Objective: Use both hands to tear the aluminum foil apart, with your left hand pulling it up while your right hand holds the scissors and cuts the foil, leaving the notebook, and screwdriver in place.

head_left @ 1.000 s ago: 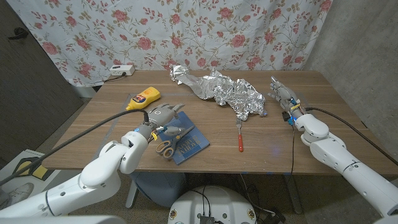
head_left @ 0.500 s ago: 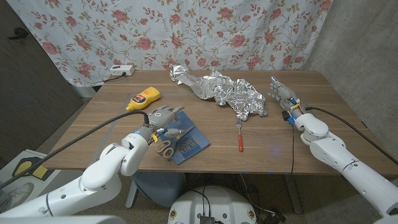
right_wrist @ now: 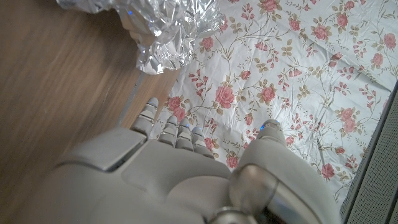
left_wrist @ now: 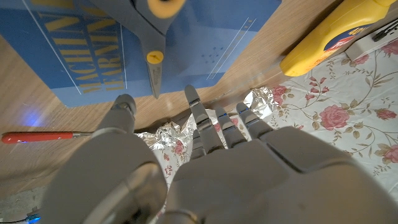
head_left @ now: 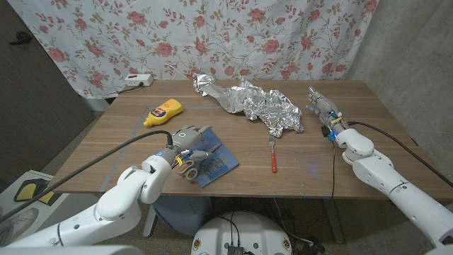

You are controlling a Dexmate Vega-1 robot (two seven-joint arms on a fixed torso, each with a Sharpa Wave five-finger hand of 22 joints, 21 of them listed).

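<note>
While the left hand [head_left: 187, 137] hovers with spread fingers, holding nothing, over the scissors [head_left: 191, 164] on the notebook [head_left: 216, 164] at lower centre-left, the right hand [head_left: 322, 108] waits open at the right. Foil [head_left: 251, 103] lies at upper centre, screwdriver [head_left: 272, 159] below it. No grasp yet, I think; next the right hand needs the scissors.

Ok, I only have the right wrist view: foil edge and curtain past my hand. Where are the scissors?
Observer: The scissors lie on the blue notebook, by the table's near edge, across from your right hand.
Operator: Is the left hand holding them?
Observer: No, the left hand hovers over them, fingers apart.
Operator: Anything between me and them?
Observer: A red-handled screwdriver lies just in front of the foil.
</note>
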